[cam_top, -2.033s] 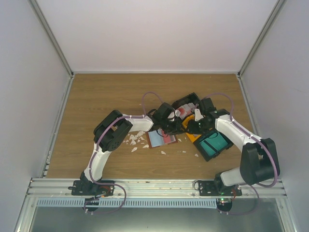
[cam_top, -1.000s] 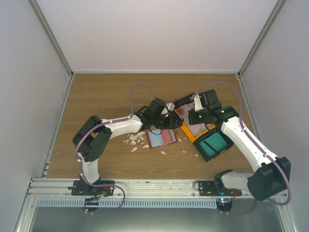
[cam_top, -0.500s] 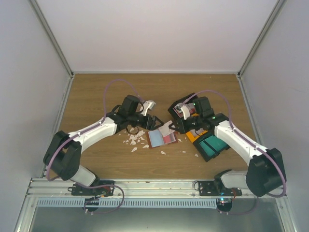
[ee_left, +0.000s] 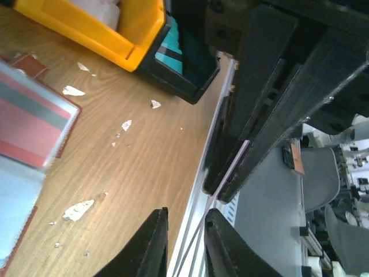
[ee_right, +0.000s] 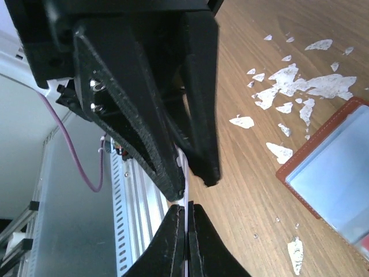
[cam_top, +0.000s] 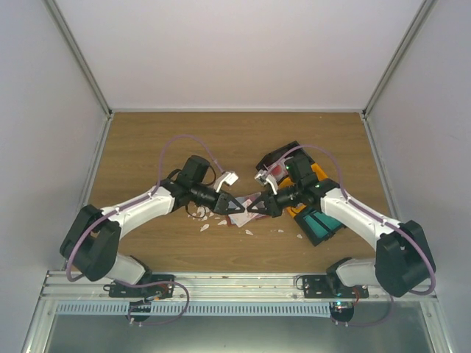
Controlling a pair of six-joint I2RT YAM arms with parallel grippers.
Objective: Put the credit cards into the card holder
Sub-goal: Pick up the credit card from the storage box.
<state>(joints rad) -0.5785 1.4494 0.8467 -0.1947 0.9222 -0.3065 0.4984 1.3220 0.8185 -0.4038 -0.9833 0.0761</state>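
My right gripper [cam_top: 257, 207] [ee_right: 185, 206] is shut on a thin pale credit card [ee_right: 186, 190], seen edge-on. My left gripper [cam_top: 238, 208] [ee_left: 185, 212] is open and faces it tip to tip. The card's free edge [ee_left: 194, 235] runs between the left fingers, close to one of them. Both grippers hang well above the open card holder [cam_top: 243, 218], which is mostly hidden under them from the top. Its reddish-brown rim and blue-grey inner faces show in the left wrist view [ee_left: 29, 124] and in the right wrist view [ee_right: 337, 173].
A yellow bin [ee_left: 86, 29] and a black bin of teal cards [cam_top: 321, 224] [ee_left: 184, 63] stand right of the holder. Another black bin [cam_top: 278, 163] is behind it. White torn scraps [cam_top: 202, 214] [ee_right: 300, 86] litter the wood left of the holder.
The right gripper has brought the card up and left from the bins. The left gripper has swung back to the left. Their tips now meet over the card holder.
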